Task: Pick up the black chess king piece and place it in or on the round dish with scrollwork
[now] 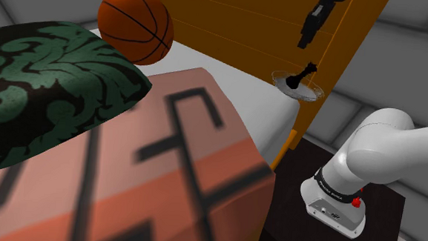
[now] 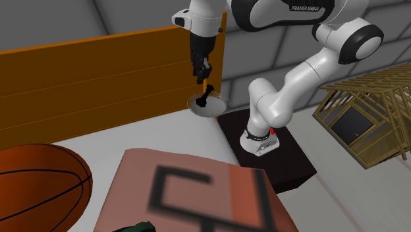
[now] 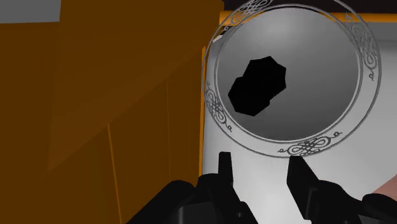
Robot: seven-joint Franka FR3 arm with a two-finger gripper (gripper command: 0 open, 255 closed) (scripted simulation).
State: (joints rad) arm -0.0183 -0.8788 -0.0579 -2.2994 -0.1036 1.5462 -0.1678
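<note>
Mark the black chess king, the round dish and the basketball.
black chess king (image 3: pixel 257 87), wrist view, middle of its black shape.
round dish (image 3: pixel 310 149), wrist view, scrollwork on rim.
basketball (image 1: pixel 135 25), shoulder view, middle of ball.

We record the white arm standing on its base at the near right of the shoulder view, rising up and right out of the frame. The wrist is turned downward, so the black gripper points straight down. Its fingers stand apart and clasp nothing.
</note>
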